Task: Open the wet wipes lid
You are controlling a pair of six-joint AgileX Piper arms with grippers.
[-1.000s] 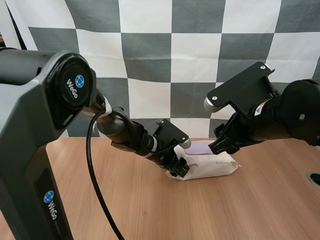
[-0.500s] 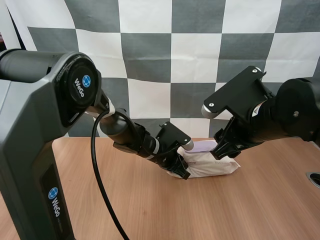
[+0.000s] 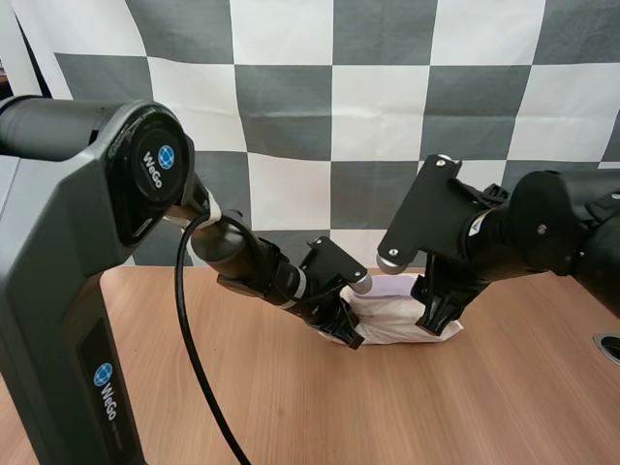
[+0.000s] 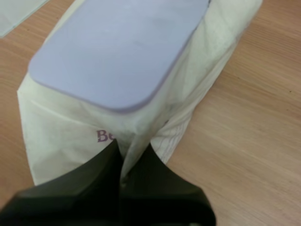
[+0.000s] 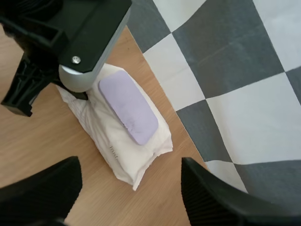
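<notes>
1. Since a second ago my right arm has swung in and dropped. The right gripper point(image 3: 436, 315) is still in the air, well above the pack of wet wipes point(image 3: 392, 320).
2. That claw is wide, fingers point(image 5: 42, 188) well apart, with nothing in it.
3. My left gripper point(image 4: 123, 155) has closed. It's pinched narrow on a fold of wrapper at the pack's left end.
4. The pack lies on the table point(image 3: 291, 407) between the two arms, with its lilac lid point(image 5: 128, 107) facing up and closed.
</notes>
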